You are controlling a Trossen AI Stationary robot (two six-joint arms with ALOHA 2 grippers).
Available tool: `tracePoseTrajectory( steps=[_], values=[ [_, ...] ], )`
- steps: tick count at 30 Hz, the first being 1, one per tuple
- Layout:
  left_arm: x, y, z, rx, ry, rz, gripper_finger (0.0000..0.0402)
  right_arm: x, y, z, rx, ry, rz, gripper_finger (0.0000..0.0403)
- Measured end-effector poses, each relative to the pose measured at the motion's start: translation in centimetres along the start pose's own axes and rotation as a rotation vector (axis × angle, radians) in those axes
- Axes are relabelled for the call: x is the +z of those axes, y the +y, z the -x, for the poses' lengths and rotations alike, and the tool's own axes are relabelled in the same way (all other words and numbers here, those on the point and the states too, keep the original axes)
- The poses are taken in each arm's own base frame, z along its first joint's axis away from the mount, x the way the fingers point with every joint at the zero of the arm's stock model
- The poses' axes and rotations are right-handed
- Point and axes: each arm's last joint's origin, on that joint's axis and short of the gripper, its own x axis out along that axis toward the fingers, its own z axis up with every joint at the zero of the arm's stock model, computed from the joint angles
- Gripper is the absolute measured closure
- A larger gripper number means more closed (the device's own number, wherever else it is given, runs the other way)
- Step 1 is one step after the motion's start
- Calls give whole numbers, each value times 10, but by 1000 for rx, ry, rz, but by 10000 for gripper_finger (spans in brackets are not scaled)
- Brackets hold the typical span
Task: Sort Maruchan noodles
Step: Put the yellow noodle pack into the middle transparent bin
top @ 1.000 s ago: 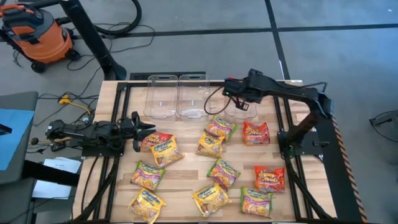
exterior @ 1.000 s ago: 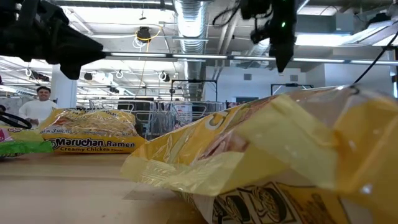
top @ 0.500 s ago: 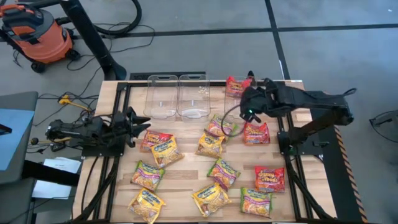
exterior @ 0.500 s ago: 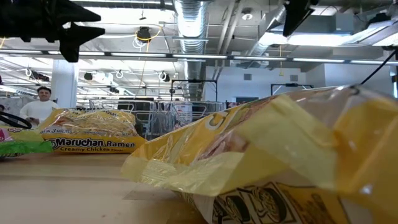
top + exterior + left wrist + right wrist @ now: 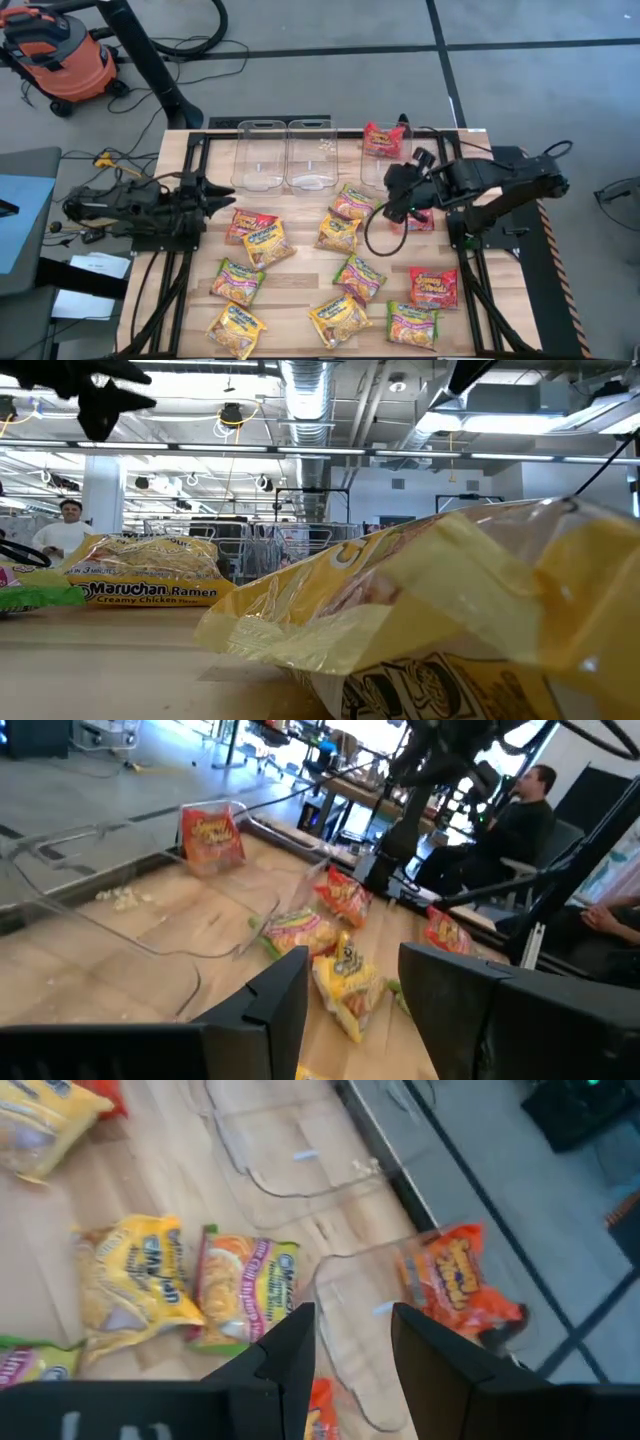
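Note:
Several Maruchan noodle packets lie flat on the wooden table: yellow [image 5: 268, 242], green-with-pink [image 5: 358, 275] and red-orange [image 5: 433, 287]. One red-orange packet [image 5: 383, 140] leans inside the right-hand clear bin [image 5: 372, 176], also seen in the right wrist view as the packet [image 5: 455, 1280]. My right gripper [image 5: 390, 200] hangs open above the table just in front of that bin, nothing between its fingers [image 5: 290, 1350]. My left gripper [image 5: 222, 205] is open and level at the table's left side, short of a red-orange packet [image 5: 250, 222].
Two more clear bins [image 5: 260, 155] [image 5: 310, 155] stand in a row at the far edge; the middle one holds a few crumbs. A red-orange packet [image 5: 422, 222] lies partly under my right arm. People are in the room beyond the table [image 5: 520, 820].
My right gripper has swung back from over the right-hand bin toward the table's near and right side and has tipped; the red-orange packet now shows in that bin. My left gripper has risen and drawn back a little toward the left edge.

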Motion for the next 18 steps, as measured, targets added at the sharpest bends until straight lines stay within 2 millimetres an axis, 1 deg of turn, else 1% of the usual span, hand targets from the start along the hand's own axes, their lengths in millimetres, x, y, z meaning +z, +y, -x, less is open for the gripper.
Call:
tracePoseTrajectory(
  steps=[5,9,13,18],
  values=[
    [22,-11,-3,19,113,-48,256,1,12,-3,12,-2,26,246],
    [33,-19,-8,25,167,-74,256,1,19,-8,6,20,52,246],
    [37,-26,-17,-13,216,-112,256,1,26,-16,-8,50,79,246],
    [28,-30,-32,-5,309,-57,256,1,36,-25,1,92,109,246]
  ],
)
